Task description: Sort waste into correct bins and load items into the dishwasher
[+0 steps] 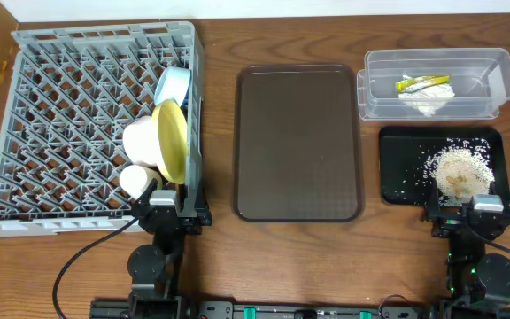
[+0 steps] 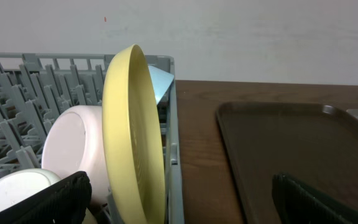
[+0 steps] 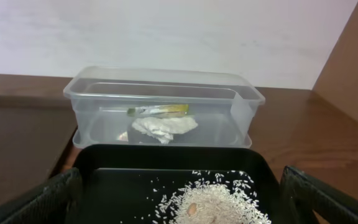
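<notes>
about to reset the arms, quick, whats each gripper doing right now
Left gripper: open, holding nothing.
Right gripper: open, holding nothing.

1 dark brown tray (image 1: 299, 146) lies flat in the middle of the wood-grain counter (image 1: 219, 133). A white wall (image 2: 247, 37) rises behind the counter. 1 black cable (image 1: 87, 252) curves over the near left edge.

Grey plastic rack (image 1: 60, 133), matt. Clear glossy plastic tub (image 1: 436, 55). Black tray (image 1: 401, 173) glossy; brown tray (image 1: 299, 142) matt. Table (image 1: 220, 133) smooth wood grain. Plate (image 1: 172, 140) smooth, slight sheen. Napkin (image 1: 428, 99) crumpled paper. Food scraps (image 1: 459, 168) crumbly.
</notes>
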